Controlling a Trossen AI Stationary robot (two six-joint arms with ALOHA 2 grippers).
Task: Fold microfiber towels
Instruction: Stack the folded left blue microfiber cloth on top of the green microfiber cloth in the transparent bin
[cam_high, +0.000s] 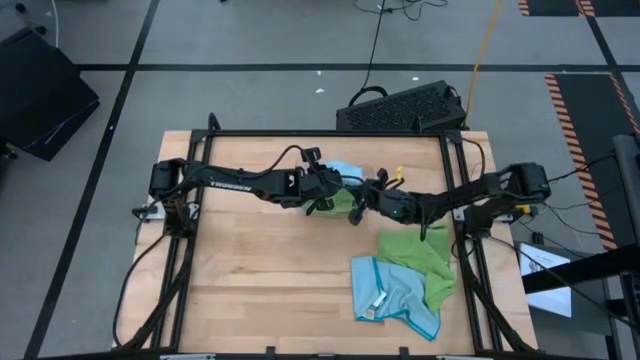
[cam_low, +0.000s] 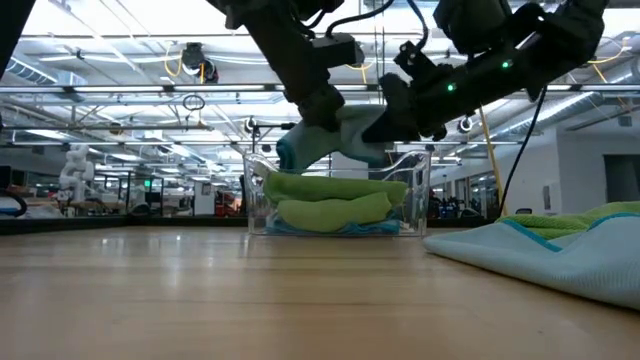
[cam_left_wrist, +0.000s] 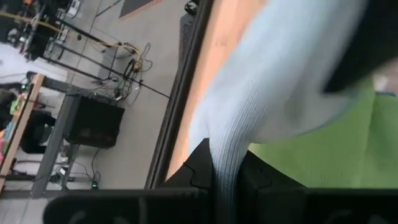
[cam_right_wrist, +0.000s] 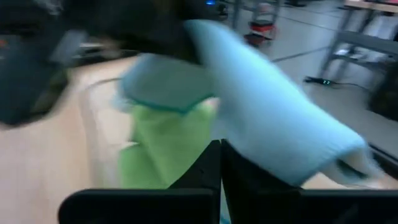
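Above the tray (cam_low: 420, 190) at frame centre, left gripper (cam_left_wrist: 227, 177) clamped on blue towel (cam_low: 330, 140), right gripper (cam_right_wrist: 221, 163) fingers shut, grip on towel unclear, loose towels (cam_high: 410, 280) lower right.

light blue towel (cam_low: 345, 135), lime green towels (cam_low: 335, 200)

Robotics lab in an open industrial hall

A wooden table (cam_high: 260, 280) stands on grey concrete floor (cam_high: 250, 40) marked with hazard-striped tape (cam_high: 585, 120); cables (cam_high: 375, 40) trail across it, and beyond the fingers steel ceiling trusses (cam_low: 120, 90) and other workbenches (cam_left_wrist: 37, 124) show.
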